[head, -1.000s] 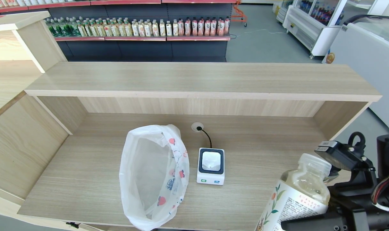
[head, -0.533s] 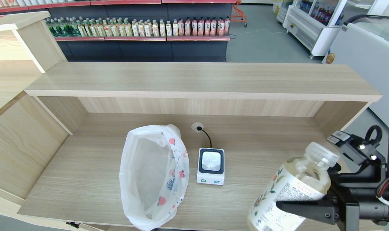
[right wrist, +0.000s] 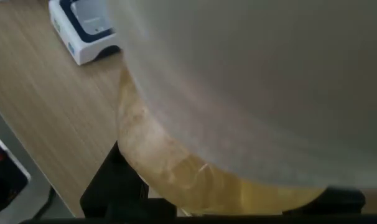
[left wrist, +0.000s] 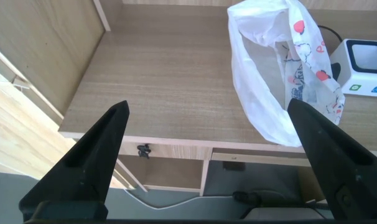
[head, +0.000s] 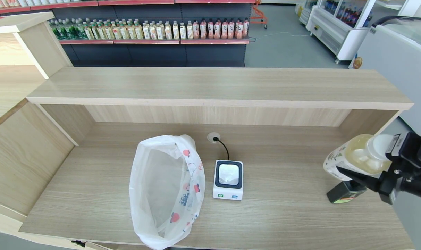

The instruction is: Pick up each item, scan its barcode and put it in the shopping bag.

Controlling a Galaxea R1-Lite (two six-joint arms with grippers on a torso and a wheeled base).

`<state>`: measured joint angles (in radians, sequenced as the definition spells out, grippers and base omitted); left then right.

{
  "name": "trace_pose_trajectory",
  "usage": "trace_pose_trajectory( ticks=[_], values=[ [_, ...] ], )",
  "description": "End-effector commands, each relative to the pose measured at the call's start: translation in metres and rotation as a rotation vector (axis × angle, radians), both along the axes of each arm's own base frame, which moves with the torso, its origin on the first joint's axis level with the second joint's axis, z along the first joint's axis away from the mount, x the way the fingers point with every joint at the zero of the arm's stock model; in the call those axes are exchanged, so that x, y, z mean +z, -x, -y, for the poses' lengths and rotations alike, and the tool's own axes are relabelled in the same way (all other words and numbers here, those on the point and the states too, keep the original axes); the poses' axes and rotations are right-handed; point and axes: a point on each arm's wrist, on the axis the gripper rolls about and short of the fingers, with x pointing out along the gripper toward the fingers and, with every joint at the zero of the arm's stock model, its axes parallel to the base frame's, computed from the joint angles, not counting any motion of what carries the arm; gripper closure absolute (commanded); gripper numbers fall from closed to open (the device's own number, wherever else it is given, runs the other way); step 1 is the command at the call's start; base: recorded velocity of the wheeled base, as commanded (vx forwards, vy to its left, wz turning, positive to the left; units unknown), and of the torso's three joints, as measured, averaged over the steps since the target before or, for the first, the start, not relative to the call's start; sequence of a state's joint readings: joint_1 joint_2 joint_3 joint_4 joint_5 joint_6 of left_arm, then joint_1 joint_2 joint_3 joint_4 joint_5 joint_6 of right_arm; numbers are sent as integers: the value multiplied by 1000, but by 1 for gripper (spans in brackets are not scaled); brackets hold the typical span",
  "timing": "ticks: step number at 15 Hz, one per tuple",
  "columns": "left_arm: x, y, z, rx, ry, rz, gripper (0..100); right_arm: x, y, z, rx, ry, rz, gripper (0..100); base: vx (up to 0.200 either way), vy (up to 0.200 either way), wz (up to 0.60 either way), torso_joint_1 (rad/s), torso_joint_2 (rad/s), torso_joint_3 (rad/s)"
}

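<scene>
Left gripper: fingers spread wide, nothing between them. It hangs off the counter's near edge, at 7 o'clock from the shopping bag.

Counter: a side panel closes the 9 o'clock end, and a back panel under a raised shelf closes the 12 o'clock side. The near edge is open. A bare stretch runs from the side panel to the bag.

Bag: white, mouth open upward, near rim lapping the near edge. It carries red prints and one dark mark, too small to read.

Barcode scanner: just beside the bag at its 3 o'clock, window up. A black cable runs to a grommet hole at 12 o'clock. The front face has a green and a blue square.

Open counter lies between the scanner and the right end.

Right gripper: clamped on the drink bottle, held above the right end, tipped nearly flat with its cap toward 3 o'clock. The flowered label's text is illegible.

A small dark object with a green-orange strip sits under the bottle.
</scene>
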<state>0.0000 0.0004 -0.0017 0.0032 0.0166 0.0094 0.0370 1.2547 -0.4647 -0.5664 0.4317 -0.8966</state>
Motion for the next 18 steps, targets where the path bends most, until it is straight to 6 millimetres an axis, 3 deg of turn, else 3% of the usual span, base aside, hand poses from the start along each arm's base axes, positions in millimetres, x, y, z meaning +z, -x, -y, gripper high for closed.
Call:
trace_pose_trajectory(
  ticks=[1,5,11,16,18],
  values=[
    [0,0,0,0,0,-1,0,9,7,4,-46,36,74,100,0,0,0,0,0,0],
    [0,0,0,0,0,0,0,21,26,-7,-31,80,188,100,0,0,0,0,0,0],
    [0,0,0,0,0,-1,0,2,50,-12,37,99,165,100,0,0,0,0,0,0],
    [0,0,0,0,-1,0,0,3,53,-12,39,100,149,100,0,0,0,0,0,0],
    [0,0,0,0,0,0,0,5,52,-12,41,94,153,100,0,200,0,5,-2,2]
  ],
)
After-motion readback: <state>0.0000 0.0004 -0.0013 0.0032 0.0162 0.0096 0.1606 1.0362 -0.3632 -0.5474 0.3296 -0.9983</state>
